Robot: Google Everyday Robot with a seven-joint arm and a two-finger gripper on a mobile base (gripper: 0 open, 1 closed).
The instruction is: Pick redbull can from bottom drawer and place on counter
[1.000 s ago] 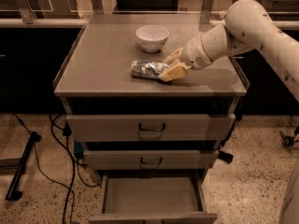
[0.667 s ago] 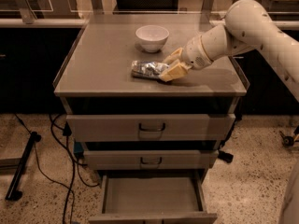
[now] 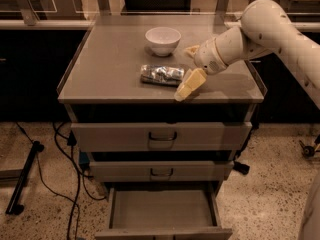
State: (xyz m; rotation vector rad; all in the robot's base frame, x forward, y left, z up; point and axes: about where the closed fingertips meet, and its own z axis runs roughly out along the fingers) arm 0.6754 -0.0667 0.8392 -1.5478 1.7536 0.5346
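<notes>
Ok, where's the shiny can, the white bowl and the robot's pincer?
redbull can (image 3: 161,75): camera view, middle of its side.
white bowl (image 3: 163,43): camera view, its outer wall.
pincer (image 3: 184,74): camera view, between its fingertips, beside the can's right end.

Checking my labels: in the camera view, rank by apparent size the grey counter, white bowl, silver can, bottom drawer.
Flat grey counter
Open grey bottom drawer
Slim silver redbull can and round white bowl: alike
Open gripper at the can's right end.
</notes>
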